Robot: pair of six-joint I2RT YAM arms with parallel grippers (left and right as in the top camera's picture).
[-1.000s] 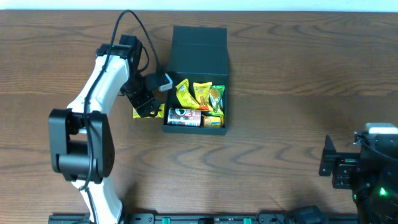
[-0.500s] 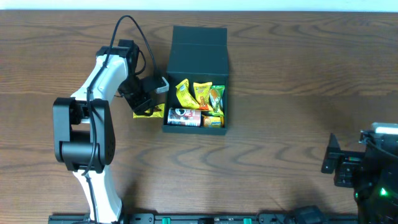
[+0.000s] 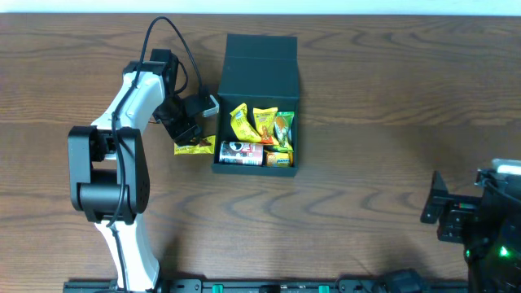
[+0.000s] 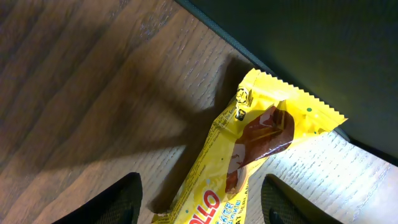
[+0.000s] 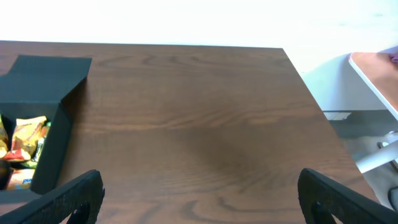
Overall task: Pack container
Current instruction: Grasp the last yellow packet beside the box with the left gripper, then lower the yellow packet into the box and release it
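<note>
A brown wood-grain worktop (image 3: 366, 98) was seen filling the overhead view, with a pale wall along its far edge. Near the middle of the far half the container (image 3: 259, 77) was set, its flap lid folded open away from the robot. The near part of its cavity was taken up by several yellow snack packets (image 3: 262, 124) and a red-topped can (image 3: 242, 152) laid on its side.

The white left arm (image 3: 134, 98) was reached out to the container's left side. The left tool (image 3: 189, 137) was held low over a lone yellow packet (image 4: 249, 149) that lay on the worktop just beside the container's near-left corner. In the left wrist view the two dark fingers were seen spread on either side of the packet, with slivers of wood showing between them and the wrapper. The tool was therefore judged open and straddling, not gripping.

The packet's long axis was laid roughly left to right, one crimped end close to the container wall, so it was bridged across its narrow width. The container lay to the right of this tool.

The right tool (image 5: 202, 202) was held wide open and empty, well apart at the near right corner. The left arm was plainly the nearer.
</note>
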